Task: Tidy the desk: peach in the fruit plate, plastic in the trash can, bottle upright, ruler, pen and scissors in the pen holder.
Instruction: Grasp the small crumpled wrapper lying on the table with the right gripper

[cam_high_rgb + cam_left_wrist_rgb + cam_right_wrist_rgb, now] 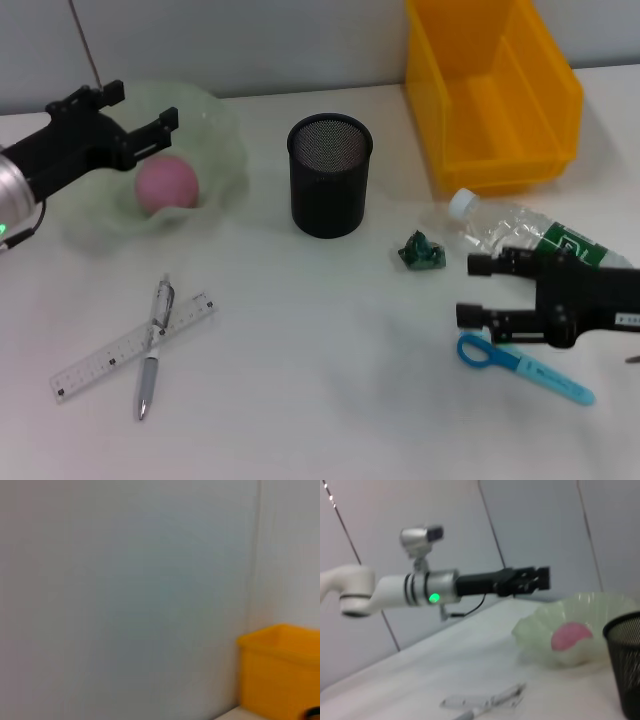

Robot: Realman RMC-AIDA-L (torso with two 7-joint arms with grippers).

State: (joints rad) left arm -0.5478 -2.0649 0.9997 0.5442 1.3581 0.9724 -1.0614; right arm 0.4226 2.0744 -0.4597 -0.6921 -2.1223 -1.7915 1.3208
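The pink peach lies in the pale green fruit plate at the back left. My left gripper hovers open above the plate's far rim, holding nothing. The bottle lies on its side at the right. Just in front of it my right gripper is open and empty, with the blue scissors below its arm. A crumpled green plastic scrap sits left of the bottle. The pen lies crossed over the ruler at the front left. The black mesh pen holder stands mid-desk.
The yellow trash can stands at the back right and also shows in the left wrist view. The right wrist view shows the left arm's gripper over the fruit plate. The white desk runs along the front.
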